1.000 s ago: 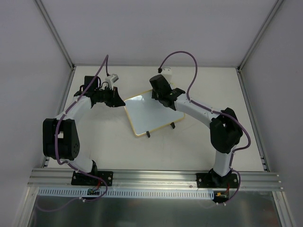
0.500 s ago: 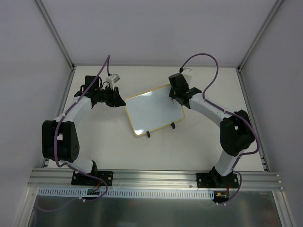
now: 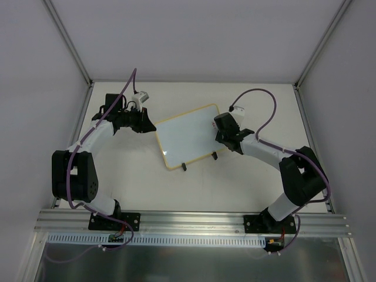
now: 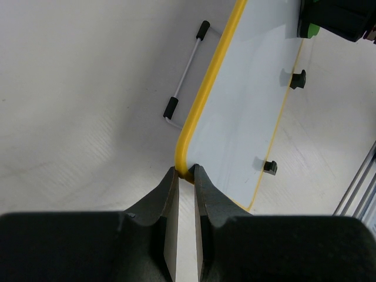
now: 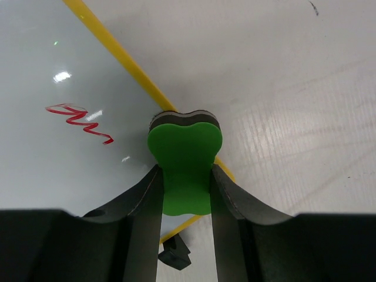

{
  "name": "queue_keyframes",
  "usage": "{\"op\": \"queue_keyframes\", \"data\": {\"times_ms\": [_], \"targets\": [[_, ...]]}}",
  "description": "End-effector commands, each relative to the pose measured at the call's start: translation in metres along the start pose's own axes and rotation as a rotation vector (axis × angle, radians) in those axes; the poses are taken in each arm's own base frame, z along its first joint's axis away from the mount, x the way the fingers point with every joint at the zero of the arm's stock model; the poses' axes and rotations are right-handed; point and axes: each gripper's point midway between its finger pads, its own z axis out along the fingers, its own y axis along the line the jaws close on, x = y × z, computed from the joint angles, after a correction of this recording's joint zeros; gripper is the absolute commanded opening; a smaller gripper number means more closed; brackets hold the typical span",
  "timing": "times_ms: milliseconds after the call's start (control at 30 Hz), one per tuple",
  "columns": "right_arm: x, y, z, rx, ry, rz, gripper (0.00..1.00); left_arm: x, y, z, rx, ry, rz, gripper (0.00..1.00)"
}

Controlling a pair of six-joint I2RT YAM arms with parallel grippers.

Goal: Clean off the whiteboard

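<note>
Right wrist and top external both show red scribble [image 5: 79,122] on whiteboard [image 5: 35,170].

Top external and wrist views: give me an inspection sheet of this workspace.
Surface: white table, matte.
Job's things: whiteboard mid-table, skewed; red scribble on it.
Board's stand: wire piece with black tips behind the board's frame.
Hands: left hand shut on the board's yellow frame corner; right hand shut on green eraser, over the frame's edge.
Cables: purple cable along each arm, off the board.
Surroundings: white walls; aluminium rail at near edge.
</note>
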Motion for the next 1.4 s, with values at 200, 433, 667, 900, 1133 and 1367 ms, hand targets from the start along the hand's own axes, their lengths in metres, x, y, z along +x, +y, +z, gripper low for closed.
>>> {"op": "queue_keyframes", "data": {"times_ms": [200,433,667,900,1133,1367], "targets": [[-0.036,0.045,-0.011,-0.115,-0.061,-0.028,0.0,0.028,0.003,0.006,-0.027,0.098,0.031,0.0],[-0.091,0.083,-0.021,-0.178,-0.159,-0.001,0.0,0.029,0.004,0.005,-0.045,0.103,0.042,0.0],[-0.097,0.096,-0.011,-0.171,-0.163,0.045,0.0,0.03,0.004,0.006,-0.053,0.108,0.05,0.0],[-0.053,0.062,0.001,-0.077,-0.093,0.084,0.0,0.029,0.005,0.004,-0.069,0.107,0.055,0.0],[0.017,0.004,0.004,0.017,0.023,0.106,0.0,0.029,0.005,0.003,-0.071,0.108,0.06,0.0],[0.042,-0.023,-0.008,0.037,0.054,0.126,0.0,0.028,0.006,0.004,-0.077,0.108,0.058,0.0]]}}
